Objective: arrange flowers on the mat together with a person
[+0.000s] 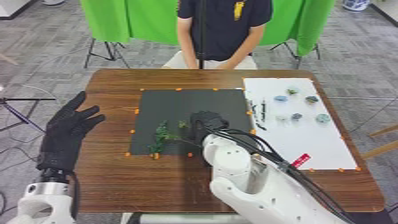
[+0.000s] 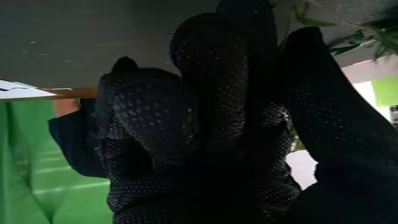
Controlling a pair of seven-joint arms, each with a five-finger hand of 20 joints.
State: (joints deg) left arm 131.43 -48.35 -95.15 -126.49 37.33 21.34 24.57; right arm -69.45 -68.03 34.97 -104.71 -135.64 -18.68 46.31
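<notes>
Two gloved hands are at the table, and the robot's right hand (image 1: 209,121), narrow, thumb near its curled fingers, holds one thin sprig (image 2: 313,20) over the right half of the mat (image 1: 171,104). Its left hand (image 1: 66,131) is wide, fingers spread and straight, above the left side of the table (image 1: 169,192); a strip of smooth brown wood lies between it and the mat. One red tag (image 1: 302,160) is at the near edge of the white sheet (image 1: 306,147).

Feathery greenery (image 1: 160,136) lies on the mat's near left part. Orange tabs (image 1: 179,89) dot the borders of the single dark, matte mat, and the white sheet sits just beside its right edge. Thin dark marks run along the sheet's left side. Farther right are six small rosettes (image 1: 322,118), bluish and green, with bare white between them. Beyond the table hangs smooth green cloth (image 1: 304,27).
</notes>
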